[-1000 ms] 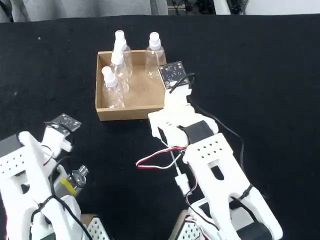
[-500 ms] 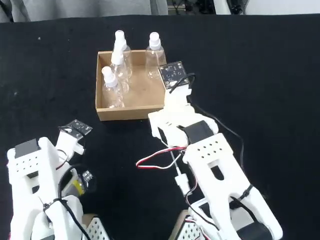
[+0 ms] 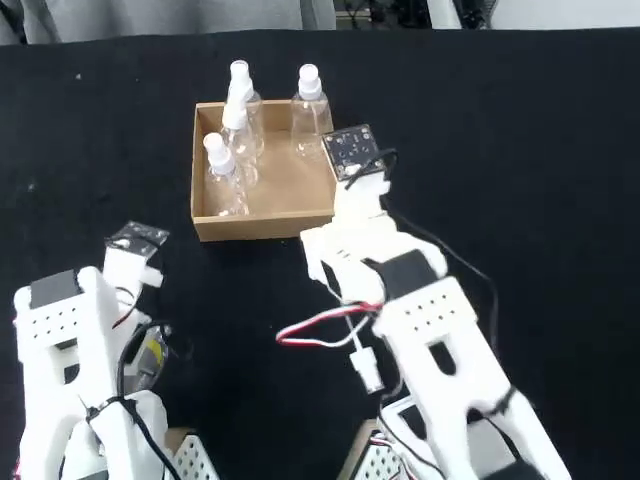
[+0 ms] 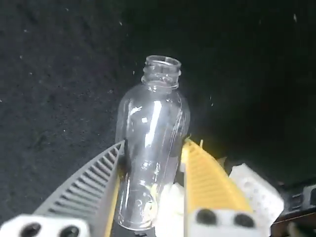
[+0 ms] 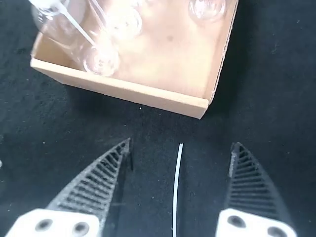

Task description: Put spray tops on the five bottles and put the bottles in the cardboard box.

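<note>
High view, black table [image 3: 520,150], box [image 3: 260,226], grey cloth [image 3: 150,15]

A black tablecloth [image 3: 540,120] lies below a grey curtain [image 3: 150,15] at the back.

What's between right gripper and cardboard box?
Right wrist view: bare black tablecloth, plus a thin white tube lying between the open jaws of the right gripper, stopping short of the brown cardboard box.

No legible text, label or number on anything.
</note>
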`<state>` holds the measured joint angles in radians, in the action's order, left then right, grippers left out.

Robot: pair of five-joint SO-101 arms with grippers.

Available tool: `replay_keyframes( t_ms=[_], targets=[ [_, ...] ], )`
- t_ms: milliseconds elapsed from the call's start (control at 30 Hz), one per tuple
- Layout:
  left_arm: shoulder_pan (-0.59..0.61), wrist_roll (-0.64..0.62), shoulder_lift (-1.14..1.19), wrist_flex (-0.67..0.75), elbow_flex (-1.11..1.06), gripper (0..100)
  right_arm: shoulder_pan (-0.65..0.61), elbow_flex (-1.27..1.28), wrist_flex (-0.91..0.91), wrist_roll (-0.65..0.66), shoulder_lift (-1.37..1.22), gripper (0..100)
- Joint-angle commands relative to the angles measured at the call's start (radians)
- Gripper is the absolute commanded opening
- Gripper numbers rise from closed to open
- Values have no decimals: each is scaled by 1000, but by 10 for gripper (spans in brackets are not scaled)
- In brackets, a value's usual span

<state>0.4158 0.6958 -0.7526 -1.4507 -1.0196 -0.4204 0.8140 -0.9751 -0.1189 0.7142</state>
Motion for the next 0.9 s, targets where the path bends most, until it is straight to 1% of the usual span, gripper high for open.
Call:
replay_keyframes(
  t_ms=[0, 133, 200, 367, 433, 500, 600, 733, 867],
  targets=[
    [-91, -141, 12, 20, 67, 137, -18, -19, -37, 11, 104, 263],
    [-134, -281, 15, 12, 124, 141, -18, -16, -49, 11, 139, 263],
    [-180, -367, 15, 11, 139, 141, -18, -4, -41, 11, 142, 263],
    [-300, -629, 14, 18, 145, 141, -18, 1, -40, 11, 145, 263],
    [-317, -720, 15, 21, 166, 142, -18, 1, -40, 11, 145, 263],
    [-309, -772, 12, 12, 206, 142, -18, 1, -40, 11, 145, 263],
    [-291, -743, 5, -40, 269, 142, -18, 1, -40, 11, 145, 263],
    [-263, -628, 5, -126, 349, 142, -18, 1, -40, 11, 145, 263],
    [-159, -497, 5, -138, 397, 142, -18, 2, -40, 11, 145, 263]
  ],
)
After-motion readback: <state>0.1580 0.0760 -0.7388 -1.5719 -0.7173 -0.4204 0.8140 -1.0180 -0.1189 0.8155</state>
